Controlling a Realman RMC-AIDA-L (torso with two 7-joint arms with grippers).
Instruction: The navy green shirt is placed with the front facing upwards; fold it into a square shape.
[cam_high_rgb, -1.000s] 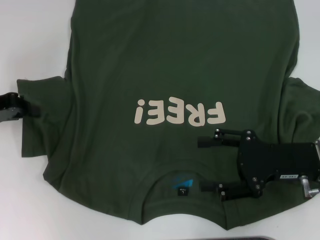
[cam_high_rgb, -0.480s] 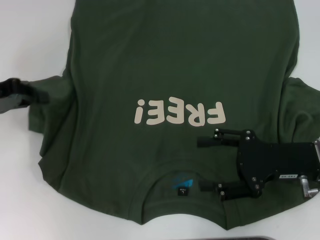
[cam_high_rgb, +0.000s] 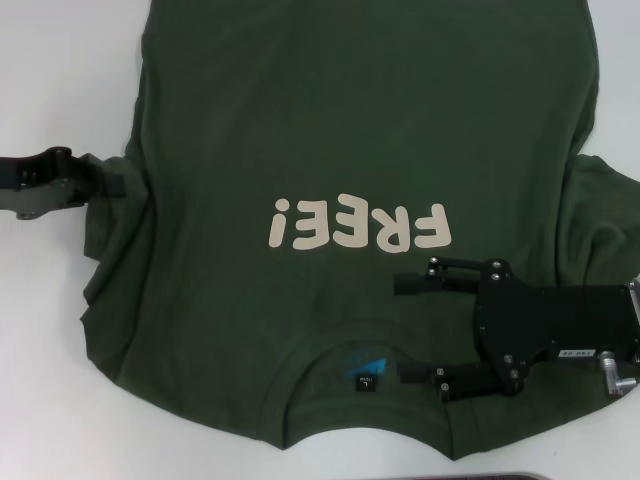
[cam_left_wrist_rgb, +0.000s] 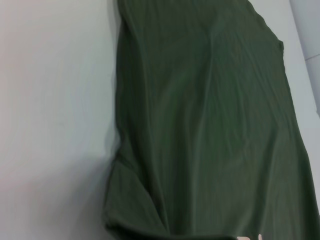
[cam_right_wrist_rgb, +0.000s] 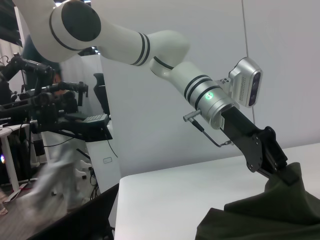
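- The left gripper (cam_high_rgb: 112, 185) is clamped on the left sleeve edge of the shirt (cam_high_rgb: 360, 130), with the cloth drawn in toward the body.
- Bare white surface (cam_high_rgb: 60, 330) lies open to its left.
- The shirt lies front-up, its collar (cam_high_rgb: 365, 345) at the near edge.
- The right gripper (cam_high_rgb: 420, 328) hovers, jaws apart, over the right shoulder.

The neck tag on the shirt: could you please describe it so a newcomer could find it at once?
Start from the green shirt covering the white table, and find its collar at the near edge, below the cream lettering. Just inside sits the neck tag, small, black with blue, the only non-green patch there.
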